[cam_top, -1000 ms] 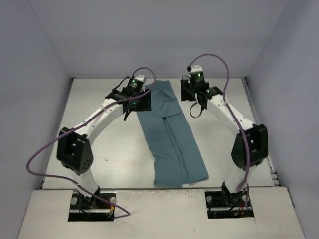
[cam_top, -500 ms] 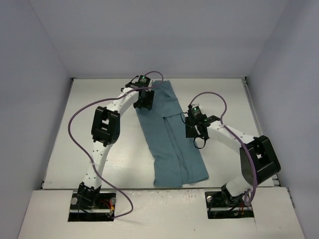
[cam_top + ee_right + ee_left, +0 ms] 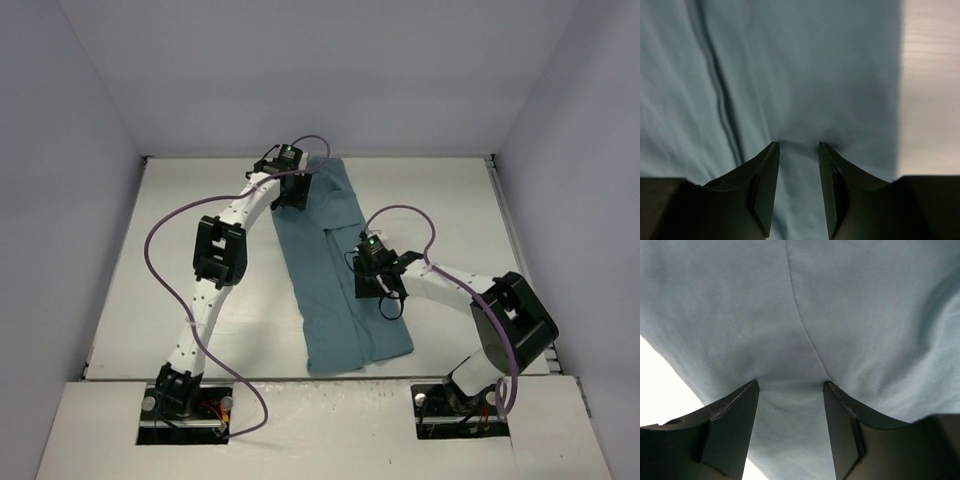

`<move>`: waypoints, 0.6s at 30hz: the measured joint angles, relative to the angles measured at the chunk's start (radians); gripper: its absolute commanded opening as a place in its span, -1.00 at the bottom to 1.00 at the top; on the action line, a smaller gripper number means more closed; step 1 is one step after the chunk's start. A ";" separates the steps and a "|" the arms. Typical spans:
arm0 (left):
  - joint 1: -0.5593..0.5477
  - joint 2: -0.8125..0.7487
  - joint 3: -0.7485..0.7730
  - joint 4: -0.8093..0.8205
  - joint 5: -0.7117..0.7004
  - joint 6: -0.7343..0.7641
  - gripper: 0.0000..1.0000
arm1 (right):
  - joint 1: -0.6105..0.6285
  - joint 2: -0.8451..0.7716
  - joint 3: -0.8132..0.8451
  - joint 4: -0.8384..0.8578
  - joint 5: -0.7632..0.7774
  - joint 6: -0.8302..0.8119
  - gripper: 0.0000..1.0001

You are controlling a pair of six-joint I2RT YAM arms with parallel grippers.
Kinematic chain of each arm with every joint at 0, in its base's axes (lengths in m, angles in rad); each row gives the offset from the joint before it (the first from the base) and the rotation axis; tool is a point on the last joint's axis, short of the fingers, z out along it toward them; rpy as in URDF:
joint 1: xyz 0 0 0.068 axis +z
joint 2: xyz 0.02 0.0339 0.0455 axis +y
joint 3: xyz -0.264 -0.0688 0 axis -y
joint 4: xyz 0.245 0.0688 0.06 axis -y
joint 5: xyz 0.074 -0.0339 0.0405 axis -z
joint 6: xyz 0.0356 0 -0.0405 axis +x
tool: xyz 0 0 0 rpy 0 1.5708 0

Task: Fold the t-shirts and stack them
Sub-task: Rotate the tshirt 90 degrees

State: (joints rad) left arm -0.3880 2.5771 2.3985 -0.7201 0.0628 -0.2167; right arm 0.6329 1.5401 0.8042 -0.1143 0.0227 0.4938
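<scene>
Although pressed onto the t-shirt [image 3: 325, 275] on the tabletop [image 3: 450, 200], left fingers [image 3: 735, 425] and right fingers [image 3: 765, 185] stand half open, gripping nothing.

I see a plain teal t-shirt [image 3: 340, 270] on a white table [image 3: 450, 200]. The cables [image 3: 148, 240] are purple, the arms [image 3: 200, 310] white and black.

Teal t-shirt [image 3: 330, 290] lies flat on the table [image 3: 450, 200], folded into one long, narrow strip. It sits on a slant: far end by the back edge, left of centre, near end angling right toward the front. A lengthwise fold line splits its near half. Plain soft cloth, no print, faint wrinkles, and a thin stitched seam at the far end.
</scene>
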 measured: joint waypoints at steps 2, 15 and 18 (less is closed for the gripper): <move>0.014 0.014 0.025 -0.001 0.001 0.000 0.04 | 0.038 0.012 -0.001 0.006 -0.006 0.021 -0.32; 0.075 -0.123 -0.038 -0.025 -0.011 0.056 0.21 | 0.020 0.113 0.447 -0.048 -0.019 -0.132 -0.34; 0.066 -0.298 -0.170 -0.020 -0.009 0.048 0.21 | -0.072 0.202 0.662 -0.038 -0.070 -0.218 -0.36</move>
State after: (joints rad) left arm -0.3225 2.2786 2.2281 -0.7404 0.0541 -0.1682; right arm 0.5613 1.7419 1.4664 -0.1521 -0.0472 0.2763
